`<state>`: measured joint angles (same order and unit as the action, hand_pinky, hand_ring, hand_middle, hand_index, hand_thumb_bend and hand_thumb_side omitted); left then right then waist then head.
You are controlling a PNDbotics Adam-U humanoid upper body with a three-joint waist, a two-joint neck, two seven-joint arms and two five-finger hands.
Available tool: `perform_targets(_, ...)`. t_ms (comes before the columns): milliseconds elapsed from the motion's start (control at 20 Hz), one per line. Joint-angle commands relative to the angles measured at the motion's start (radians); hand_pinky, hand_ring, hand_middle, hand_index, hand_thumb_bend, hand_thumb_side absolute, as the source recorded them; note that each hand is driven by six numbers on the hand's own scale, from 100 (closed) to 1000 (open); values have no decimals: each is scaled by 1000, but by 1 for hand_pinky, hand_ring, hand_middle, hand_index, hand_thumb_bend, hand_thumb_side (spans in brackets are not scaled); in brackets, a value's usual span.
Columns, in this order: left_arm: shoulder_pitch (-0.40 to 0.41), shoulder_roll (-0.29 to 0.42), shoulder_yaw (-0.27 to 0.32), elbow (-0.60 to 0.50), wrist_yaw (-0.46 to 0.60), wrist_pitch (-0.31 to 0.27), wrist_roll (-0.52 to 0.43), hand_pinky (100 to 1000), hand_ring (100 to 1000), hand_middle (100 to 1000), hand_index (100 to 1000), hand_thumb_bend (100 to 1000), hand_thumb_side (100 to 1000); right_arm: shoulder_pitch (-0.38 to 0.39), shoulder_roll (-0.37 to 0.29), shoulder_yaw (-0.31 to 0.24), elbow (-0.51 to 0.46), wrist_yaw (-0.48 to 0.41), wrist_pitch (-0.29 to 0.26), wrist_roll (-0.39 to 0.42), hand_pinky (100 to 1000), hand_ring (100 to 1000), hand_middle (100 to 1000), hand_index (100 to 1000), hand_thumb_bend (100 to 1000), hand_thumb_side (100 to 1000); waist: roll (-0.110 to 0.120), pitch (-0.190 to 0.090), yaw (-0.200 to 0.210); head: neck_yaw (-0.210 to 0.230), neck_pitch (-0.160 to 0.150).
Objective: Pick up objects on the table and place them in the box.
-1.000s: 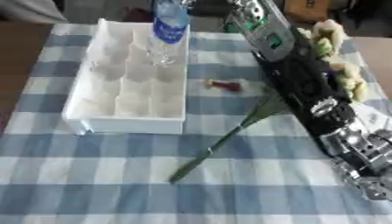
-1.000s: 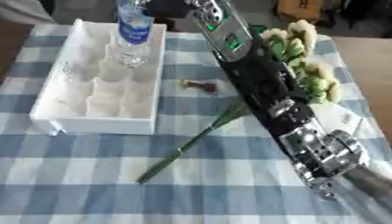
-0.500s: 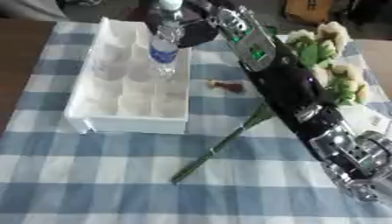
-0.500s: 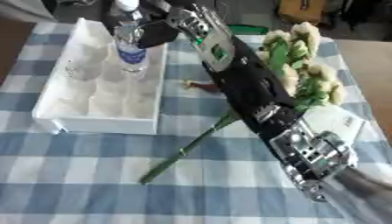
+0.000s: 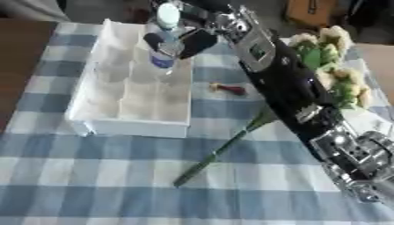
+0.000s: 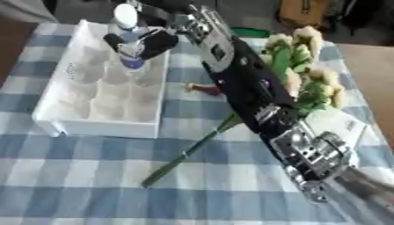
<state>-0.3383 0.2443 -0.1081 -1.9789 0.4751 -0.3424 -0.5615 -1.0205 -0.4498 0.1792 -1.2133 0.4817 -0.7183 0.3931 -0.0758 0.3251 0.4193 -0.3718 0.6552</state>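
A clear water bottle (image 5: 164, 46) with a blue label and a white cap stands upright in the far right part of the white compartmented box (image 5: 115, 112). My right hand (image 5: 194, 40) reaches in from the lower right. Its dark fingers (image 5: 151, 40) curl round the bottle on both sides at label height. A bunch of pale flowers (image 5: 336, 66) lies on the checked cloth to the right. Its long green stem (image 5: 219, 151) runs down toward the middle, partly under my arm. A small red thing (image 5: 229, 89) lies just right of the box. My left hand shows in no view.
The blue and white checked cloth (image 5: 92, 189) covers the table. Brown bare table (image 5: 19, 57) shows at the far left. White paper (image 6: 338, 125) lies under the flowers at the right. A brown carton (image 5: 311, 11) stands beyond the far edge.
My right hand has moved down with the bottle and its fingers now wrap round it. The bottle has been lowered into the box's far right part. The view has shifted a little.
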Motion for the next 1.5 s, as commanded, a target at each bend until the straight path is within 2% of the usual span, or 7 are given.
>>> perform_targets(50,-16,6,-3,-21,5,6,0,443,560,692,699,192,725,-14,-15,3,-37,36,-3,-23,907,924,960,1000,100,276,1,-25,5,-2,-14)
perform_targets(650,-23,16,-7,-21,25,33,1,446,560,691,701,202,716,-36,-56,-3,-106,-20,45,-93,930,940,973,1000,100,215,-26,-56,12,6,-24)
perform_targets(850,-23,17,-6,-21,27,35,0,447,560,691,701,202,716,-27,-55,3,-111,-46,52,-66,928,938,972,1000,100,256,-26,-58,10,9,-26)
perform_targets(1150,-18,19,-3,-21,27,38,4,446,561,691,701,204,717,-16,-66,-23,-116,-162,114,-44,870,900,938,983,100,424,-24,-63,-10,25,-25)
perform_targets(1350,-13,23,0,-21,19,38,8,446,562,692,701,203,717,0,-94,-41,-168,-280,191,-18,857,892,929,978,100,421,-22,-65,-33,37,-22)
perform_targets(1400,-11,24,2,-21,18,37,9,445,564,694,701,199,720,3,-101,-48,-180,-296,206,-16,835,880,912,968,100,317,-20,-66,-42,40,-20)
perform_targets(1500,5,32,13,-21,7,28,17,444,566,696,700,194,725,25,-133,-72,-234,-337,256,-47,817,871,901,959,100,261,-8,-66,-80,52,-11)
